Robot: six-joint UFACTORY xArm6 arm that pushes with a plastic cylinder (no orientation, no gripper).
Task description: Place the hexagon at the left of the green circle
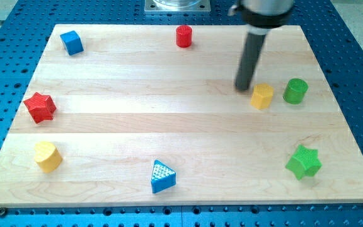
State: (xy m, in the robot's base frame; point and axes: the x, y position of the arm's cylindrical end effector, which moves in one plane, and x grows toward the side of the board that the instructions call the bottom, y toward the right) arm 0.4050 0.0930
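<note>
The yellow hexagon sits on the wooden board at the view's right, just left of the green circle, with a small gap between them. My tip rests on the board just to the upper left of the yellow hexagon, very close to it or touching it. The dark rod rises from the tip toward the view's top.
A red cylinder stands at the top middle. A blue cube is at the top left. A red star and a yellow cylinder-like block are at the left. A blue triangle is at the bottom middle. A green star is at the bottom right.
</note>
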